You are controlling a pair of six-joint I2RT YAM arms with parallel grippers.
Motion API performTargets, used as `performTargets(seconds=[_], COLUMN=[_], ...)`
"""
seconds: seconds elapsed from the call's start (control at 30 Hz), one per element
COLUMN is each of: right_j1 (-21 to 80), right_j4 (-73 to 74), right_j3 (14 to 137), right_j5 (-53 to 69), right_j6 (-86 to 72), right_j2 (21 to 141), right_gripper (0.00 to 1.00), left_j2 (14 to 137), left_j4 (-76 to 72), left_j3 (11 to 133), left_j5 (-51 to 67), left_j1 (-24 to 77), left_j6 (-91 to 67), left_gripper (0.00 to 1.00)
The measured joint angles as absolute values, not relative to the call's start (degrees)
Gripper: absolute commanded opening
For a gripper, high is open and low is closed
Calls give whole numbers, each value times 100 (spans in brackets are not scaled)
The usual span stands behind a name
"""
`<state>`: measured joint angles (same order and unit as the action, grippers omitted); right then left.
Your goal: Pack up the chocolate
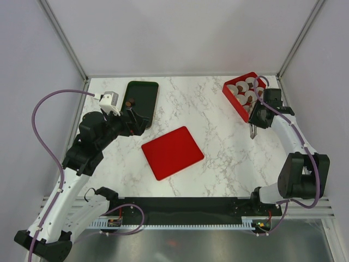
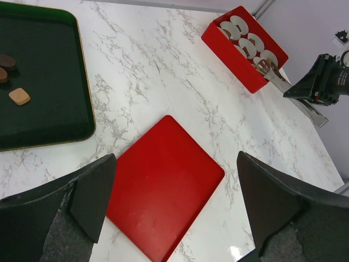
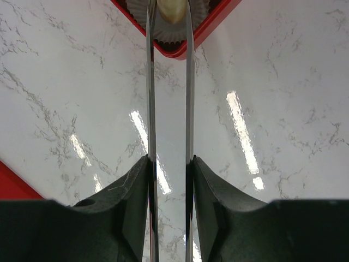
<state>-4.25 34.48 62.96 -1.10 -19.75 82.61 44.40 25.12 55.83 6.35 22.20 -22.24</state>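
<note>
Marble bench [image 1: 218,136]: red lid [image 1: 172,152] at centre; green tray [image 1: 143,97] far left, brown chocolates [image 2: 20,96] on it; red box [image 1: 232,99] far right, paper cups [image 2: 246,46] inside. Left gripper [image 2: 174,164] spread wide, empty. Right gripper [image 3: 169,180] pinching tongs [image 3: 188,98], cream chocolate [image 3: 170,10] between their tips, over a cup.

I see a glossy white marble-look surface [image 3: 283,82], thin mirror-polished metal tongs [image 3: 151,109] and a smooth flat red rectangular plastic sheet [image 2: 163,185].
</note>
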Motion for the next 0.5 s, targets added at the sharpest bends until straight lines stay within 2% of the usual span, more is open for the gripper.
performTargets(seconds=[0.5], right_j1=[-425], right_j4=[3343], right_j3=[6265], right_j5=[-117], right_j6=[-1979], right_j2=[8333], right_gripper=[47], left_j2=[4440], left_j4=[2512], left_j3=[5583], left_j5=[637], left_j1=[2220], left_j6=[-2224], left_gripper=[100])
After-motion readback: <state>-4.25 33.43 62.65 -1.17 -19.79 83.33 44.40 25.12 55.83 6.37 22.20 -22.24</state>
